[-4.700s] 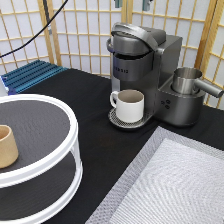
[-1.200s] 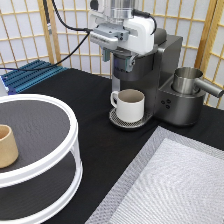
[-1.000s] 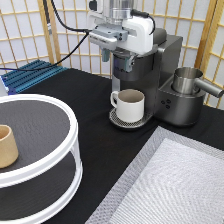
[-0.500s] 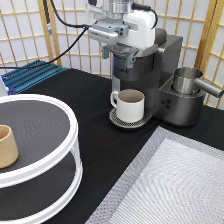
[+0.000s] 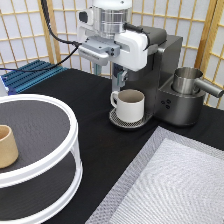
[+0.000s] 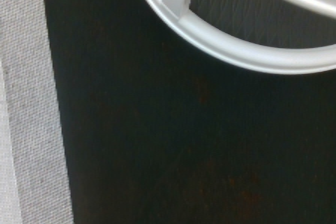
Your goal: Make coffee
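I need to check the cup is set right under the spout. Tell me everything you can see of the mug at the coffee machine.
The mug is cream-white and glossy, likely ceramic, with a loop handle toward the exterior view's left. It stands upright on the round perforated drip tray at the front of the dark grey coffee machine. Its dim inside shows no contents. The end effector hangs just above, apart from its rim.

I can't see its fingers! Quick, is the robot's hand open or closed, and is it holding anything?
Gripper: at the front of the coffee machine, above the mug; part open.

Mug (image 5: 131, 104) before coffee machine (image 5: 170, 80)
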Robot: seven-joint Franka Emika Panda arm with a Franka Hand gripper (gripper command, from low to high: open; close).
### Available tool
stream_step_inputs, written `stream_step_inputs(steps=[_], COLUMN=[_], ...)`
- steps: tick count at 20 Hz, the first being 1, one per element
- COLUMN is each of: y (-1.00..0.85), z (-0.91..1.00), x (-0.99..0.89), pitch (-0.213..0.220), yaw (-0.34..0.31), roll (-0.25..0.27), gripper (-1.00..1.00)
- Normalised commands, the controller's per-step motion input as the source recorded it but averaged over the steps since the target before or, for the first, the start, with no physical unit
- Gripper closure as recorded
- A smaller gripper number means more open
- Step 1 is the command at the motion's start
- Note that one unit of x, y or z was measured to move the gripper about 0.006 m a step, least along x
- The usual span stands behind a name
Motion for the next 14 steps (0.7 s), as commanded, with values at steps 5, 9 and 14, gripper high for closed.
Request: stream_step_inputs(steps=[5, 9, 14], y=[0.44, 0.65, 0.46], z=[0.96, 0.55, 0.03], x=[-0.23, -0.03, 0.11], pitch=[0.003, 0.007, 0.003], yaw=[0.064, 0.101, 0.125], roll=[0.000, 0.000, -0.004], gripper=[-1.00, -1.00, -1.00])
